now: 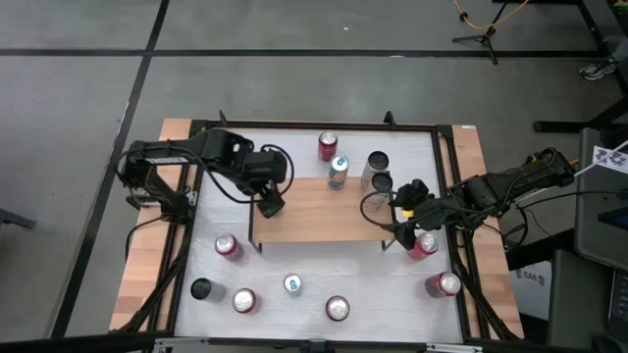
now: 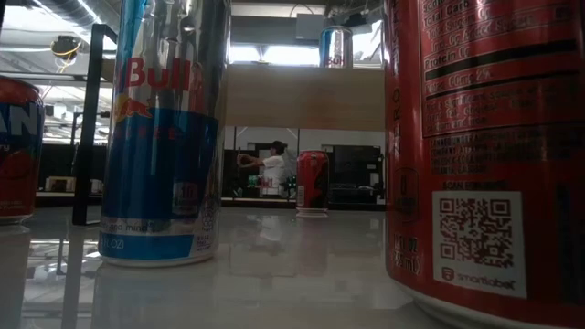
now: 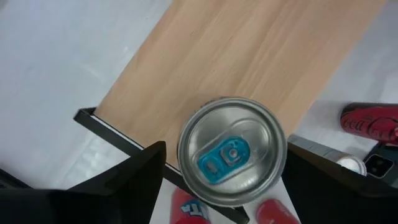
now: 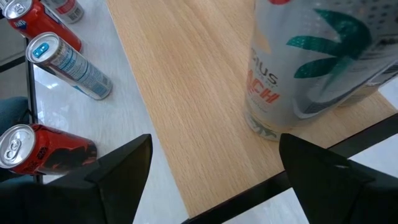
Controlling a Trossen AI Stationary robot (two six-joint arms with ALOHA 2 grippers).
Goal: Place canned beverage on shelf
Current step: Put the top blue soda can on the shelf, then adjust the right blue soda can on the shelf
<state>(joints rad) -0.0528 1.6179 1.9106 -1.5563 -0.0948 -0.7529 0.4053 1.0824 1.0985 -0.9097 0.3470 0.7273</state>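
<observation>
Around the shelf (image 1: 314, 211) stand scattered cans (image 1: 337, 309).

Eleven cans showed on the white table (image 1: 294, 142) and the shelf from above: six red cans (image 1: 327, 146) (image 1: 228, 245) (image 1: 243, 300) (image 1: 337, 309) (image 1: 444, 284) (image 1: 424, 243), two slim blue-and-silver cans (image 1: 338, 172) (image 1: 292, 284), two silver cans (image 1: 377, 162) (image 1: 381, 182) by the far right corner of the shelf (image 1: 314, 221), and one black can (image 1: 200, 288) near the front left corner. There was one shelf. One more can with a blue tab (image 3: 231, 151), at the shelf's edge, appeared only in the left wrist view.
</observation>
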